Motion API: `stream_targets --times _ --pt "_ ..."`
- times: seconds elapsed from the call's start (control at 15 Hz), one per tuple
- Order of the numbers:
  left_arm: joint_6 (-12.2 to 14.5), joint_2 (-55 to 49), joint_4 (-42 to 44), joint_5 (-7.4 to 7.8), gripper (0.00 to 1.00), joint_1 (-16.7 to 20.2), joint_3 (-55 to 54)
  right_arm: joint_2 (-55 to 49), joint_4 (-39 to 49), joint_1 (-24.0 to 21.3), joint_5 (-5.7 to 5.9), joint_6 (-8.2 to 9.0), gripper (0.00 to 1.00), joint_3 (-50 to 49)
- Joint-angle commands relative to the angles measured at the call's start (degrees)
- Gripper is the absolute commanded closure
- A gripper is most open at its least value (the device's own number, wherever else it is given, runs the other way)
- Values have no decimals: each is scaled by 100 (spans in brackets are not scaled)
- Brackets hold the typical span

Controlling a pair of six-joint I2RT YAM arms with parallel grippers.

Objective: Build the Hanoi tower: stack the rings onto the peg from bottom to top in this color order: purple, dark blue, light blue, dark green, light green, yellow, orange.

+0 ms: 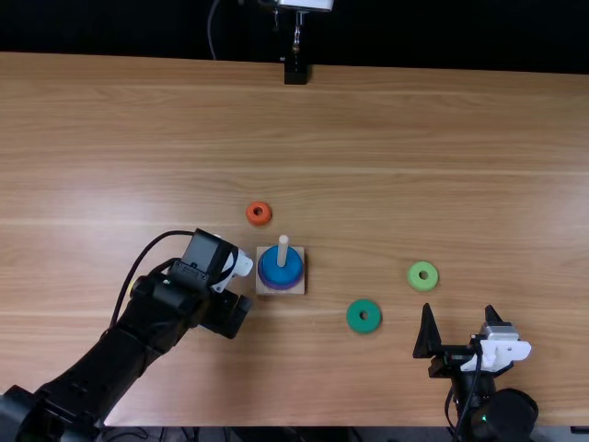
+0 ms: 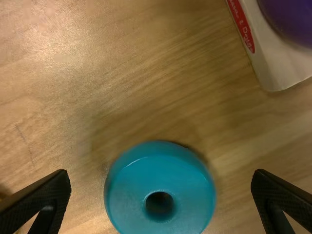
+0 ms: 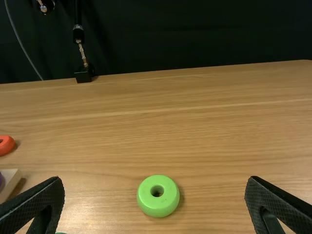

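My left gripper (image 1: pixel 226 314) is low, just left of the wooden base (image 1: pixel 298 287). In the left wrist view, the light blue ring (image 2: pixel 127 195) lies on the table between the fingers of the open left gripper (image 2: pixel 161 176). Around the peg (image 1: pixel 282 247) are a purple ring (image 1: pixel 280 284) and, above it, a dark blue ring (image 1: pixel 288 267). Loose rings are orange (image 1: pixel 259 213), dark green (image 1: pixel 363 316) and light green (image 1: pixel 422 275). Near the right front, my right gripper (image 1: pixel 458 318) stands open and holds nothing; in its wrist view the gripper (image 3: pixel 154 180) faces the light green ring (image 3: pixel 158 205).
A bit of yellow (image 1: pixel 133 286) peeks out beside the left arm, mostly covered. A black mount (image 1: pixel 295 72) stands at the table's far edge (image 1: pixel 414 74). The left arm lies across the table's front left part.
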Motion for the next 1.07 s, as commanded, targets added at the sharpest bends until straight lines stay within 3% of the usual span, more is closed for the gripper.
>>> stream_targets --times 0.0,1.0 --pt "26 81 2 -8 0 -50 196 -73 -464 -69 52 -23 0 -287" --pt "47 327 -41 -8 0 -32 135 -73 -464 -69 52 -23 0 -287"
